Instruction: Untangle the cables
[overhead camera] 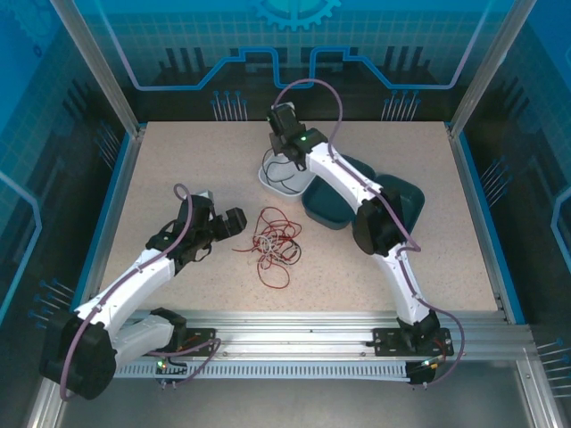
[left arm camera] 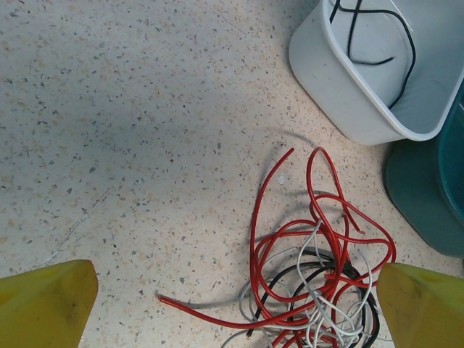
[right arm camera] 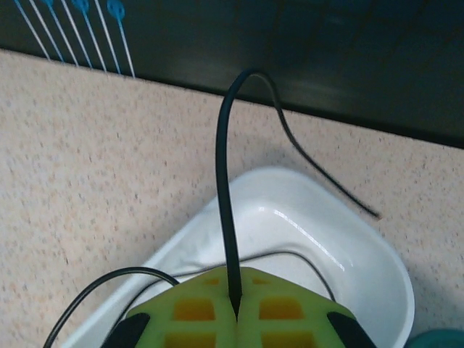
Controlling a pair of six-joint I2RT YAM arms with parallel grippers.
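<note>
Red, black and white cables (overhead camera: 275, 245) lie tangled on the desk (overhead camera: 178, 169), with a white tub (overhead camera: 266, 175) and teal bins (overhead camera: 326, 214) beyond. Beside the heap the left fingers (left arm camera: 43, 304) stand released; the right fingers (right arm camera: 283, 312) clench a black cable (right arm camera: 222, 188) upright above the tub.

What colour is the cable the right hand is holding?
Black cable, clearest in the right wrist view.

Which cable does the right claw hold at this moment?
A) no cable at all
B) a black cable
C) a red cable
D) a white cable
B: in the right wrist view the right claw is shut on a thin black cable, which rises from between its fingers above the white bin.
</note>
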